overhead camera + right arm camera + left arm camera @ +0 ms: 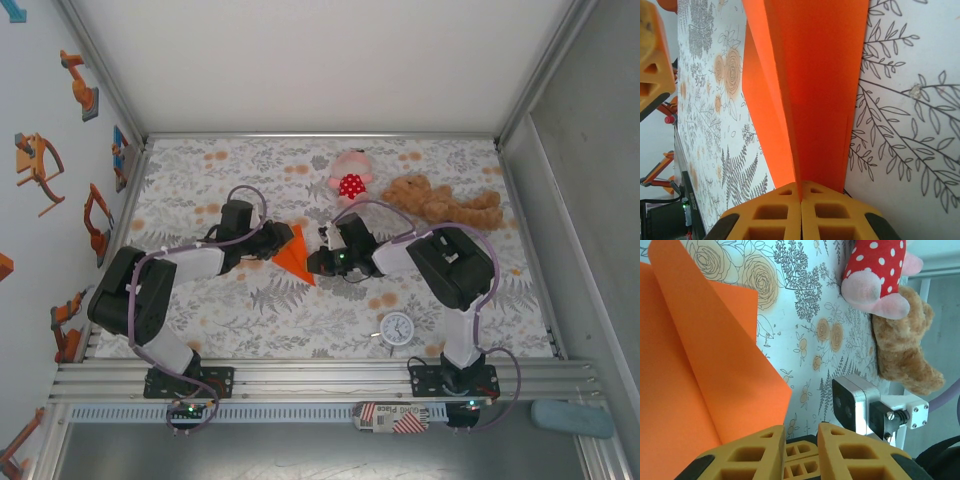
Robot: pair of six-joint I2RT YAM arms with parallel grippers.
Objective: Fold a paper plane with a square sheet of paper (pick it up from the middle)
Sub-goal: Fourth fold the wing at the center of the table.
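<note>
The orange square sheet of paper (294, 256) is folded into a pointed wedge at the middle of the floral table, between my two grippers. My right gripper (316, 262) is at its right edge. In the right wrist view that gripper (801, 186) is shut on a raised fold of the paper (815, 90), with a flap angling off to the left. My left gripper (278, 243) is at the paper's left side. In the left wrist view its fingers (801, 429) stand a little apart with my right gripper's fingers showing between them. The paper (700, 365) lies beside the left finger (747, 452).
A pink plush toy in a red spotted dress (350, 178) (875, 275) and a brown teddy bear (445, 203) (902, 350) lie at the back of the table. A small white clock (397, 328) sits near the front edge. The right wrist camera (852, 402) is close to my left fingers.
</note>
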